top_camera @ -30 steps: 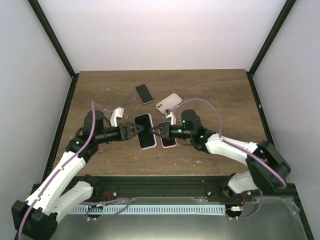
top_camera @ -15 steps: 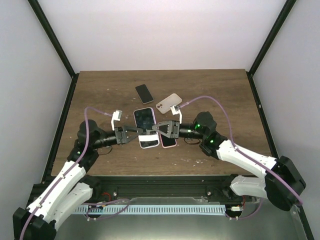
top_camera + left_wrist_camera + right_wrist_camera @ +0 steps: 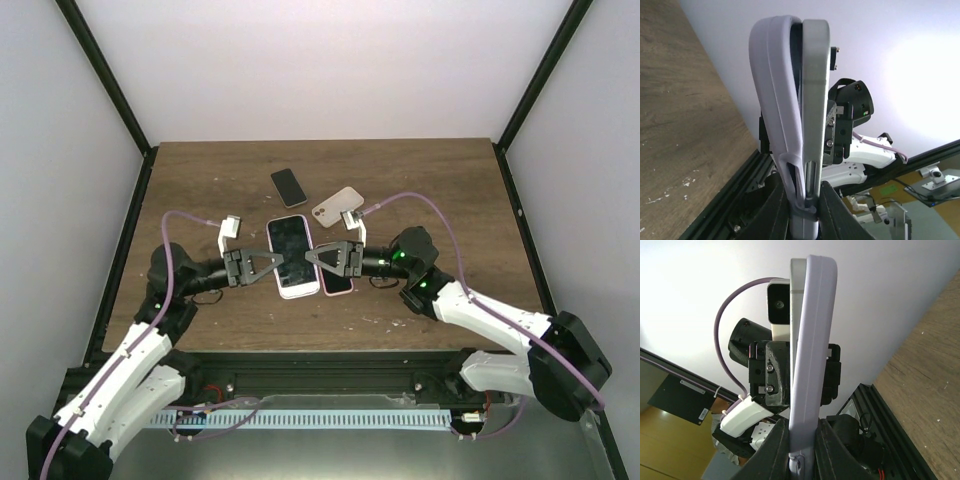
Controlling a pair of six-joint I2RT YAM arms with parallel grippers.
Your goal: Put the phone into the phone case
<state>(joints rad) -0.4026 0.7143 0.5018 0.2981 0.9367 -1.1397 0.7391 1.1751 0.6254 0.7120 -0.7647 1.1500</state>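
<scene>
Phone and case seen edge-on; bottom ends hidden inside left claw.

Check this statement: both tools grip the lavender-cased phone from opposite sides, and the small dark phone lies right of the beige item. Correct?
No. The top external view shows the dark phone left of the beige item. The left tool and right tool do grip the cased phone from opposite sides.

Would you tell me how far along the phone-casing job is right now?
Done: phone mostly seated in lavender case. In hand: left gripper and right gripper clamp it from opposite sides. Remaining: press home the case end bowing away from the phone.
</scene>
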